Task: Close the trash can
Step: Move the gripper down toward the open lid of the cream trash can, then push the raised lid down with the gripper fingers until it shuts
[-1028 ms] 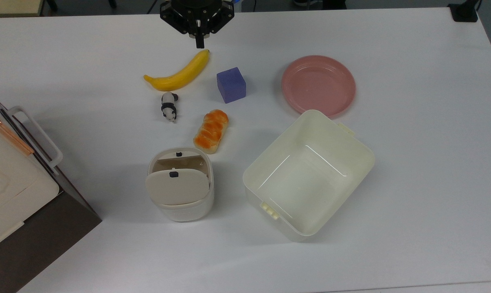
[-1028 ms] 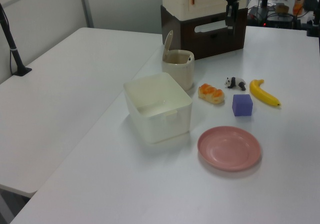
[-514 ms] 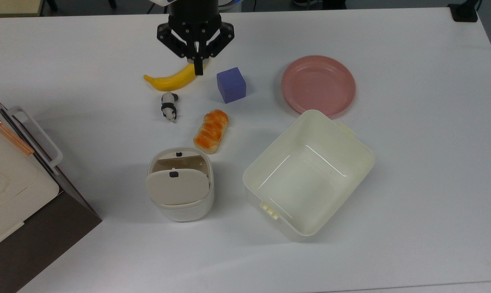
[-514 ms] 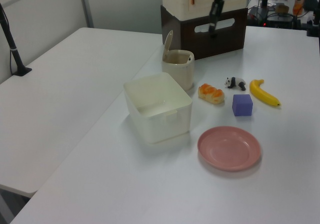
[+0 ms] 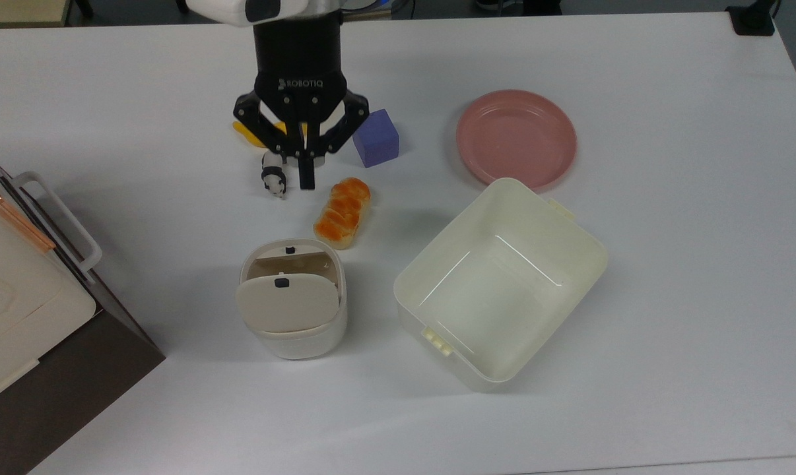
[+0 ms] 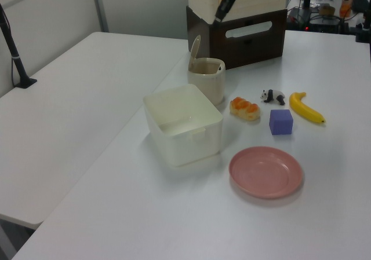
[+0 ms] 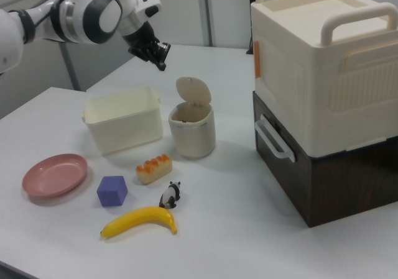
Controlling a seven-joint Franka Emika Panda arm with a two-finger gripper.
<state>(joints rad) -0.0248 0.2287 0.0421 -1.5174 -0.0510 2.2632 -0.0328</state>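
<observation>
The word "ROBOTIQ" stands in white letters on the black hand [image 5: 305, 179].

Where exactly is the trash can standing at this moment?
In the top view, the trash can stands lower left of centre, lid up, between the brown-and-cream box on the top view's left and the cream tub, just below the bread.

one trash can [image 5: 292, 300], one open tub [image 5: 500, 284], one pink plate [image 5: 516, 136], one banana [image 7: 140, 222], one purple cube [image 5: 375, 137], one bread piece [image 5: 342, 212], one panda figure [image 5: 274, 175], one stacked storage box [image 7: 326, 99]
</observation>
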